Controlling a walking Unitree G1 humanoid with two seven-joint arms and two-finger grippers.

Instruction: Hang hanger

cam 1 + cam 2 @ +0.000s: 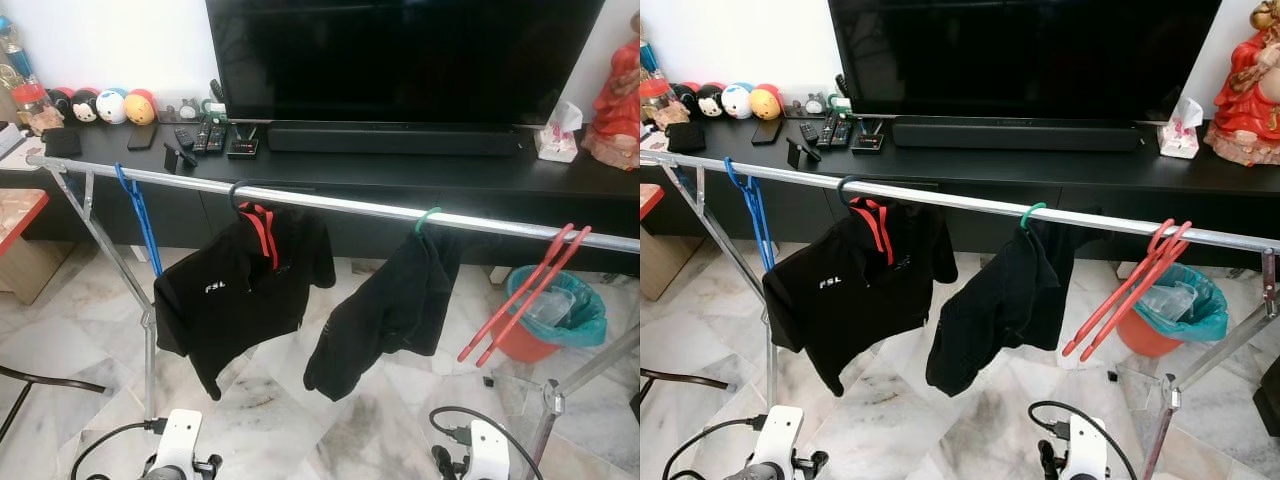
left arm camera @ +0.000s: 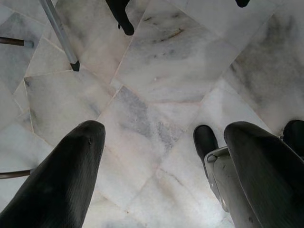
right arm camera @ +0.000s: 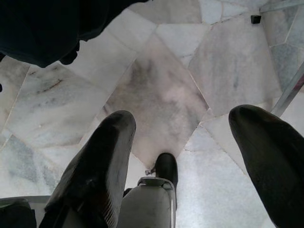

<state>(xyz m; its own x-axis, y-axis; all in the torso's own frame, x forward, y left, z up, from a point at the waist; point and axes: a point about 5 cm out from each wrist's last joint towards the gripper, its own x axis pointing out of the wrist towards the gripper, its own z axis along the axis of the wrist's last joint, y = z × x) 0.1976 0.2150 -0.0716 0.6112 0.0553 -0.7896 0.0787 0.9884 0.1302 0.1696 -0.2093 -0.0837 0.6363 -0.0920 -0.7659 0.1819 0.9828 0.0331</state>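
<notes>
Hanger count on the rail [image 1: 330, 203]: at least five. A blue hanger [image 1: 137, 215] hangs bare at the far left end, a dark-hooked hanger [image 1: 238, 194] carries a black shirt [image 1: 240, 290], a green-hooked hanger [image 1: 427, 218] carries a second black garment [image 1: 385, 310], and two red hangers hang bare and tilted toward the right end, in front of the teal-lined bin [image 1: 560, 310].

All of these sit well above and ahead of both tools. Left tool [image 2: 156, 175]: hangs low over the marble floor [image 2: 156, 90], fingers apart, nothing between them. Right tool [image 3: 180, 161]: same posture, fingers spread, empty, with the hem of the black garment in the upper left of its view.

Judgement: every hanger in sight is already hooked on the rail and neither tool holds one, so the hanging looks done, or else a fresh hanger has yet to be fetched; I see no loose one on the floor or on the black desk [image 1: 400, 170] under the television [image 1: 400, 55].
</notes>
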